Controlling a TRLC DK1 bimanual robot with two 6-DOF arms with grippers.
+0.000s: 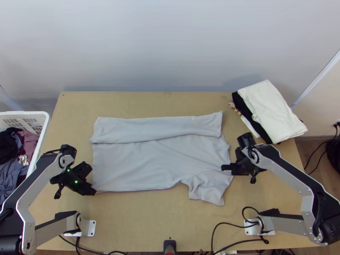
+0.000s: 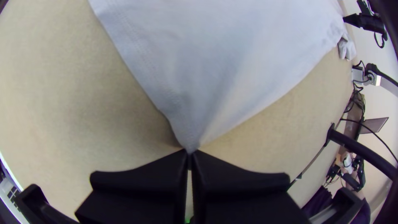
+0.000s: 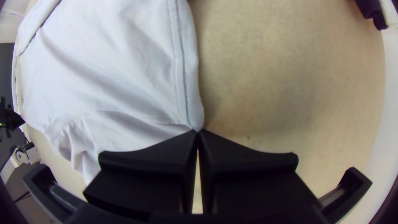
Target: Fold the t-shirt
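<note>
One t-shirt (image 1: 148, 163) is spread on the counter (image 1: 140, 221), far side folded over once. Two hands are clamped on it: near-left corner by the left hand (image 1: 93, 192), right edge by the right hand (image 1: 224, 167). Open room is seen nearside (one basket (image 1: 25, 113) left, one cloth stack (image 1: 272, 110) far right).

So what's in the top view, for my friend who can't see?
Grey t-shirt on wooden table, far part folded over; left end effector pinches its near left corner, right end effector its right side. Folded clothes far right, basket left.
</note>
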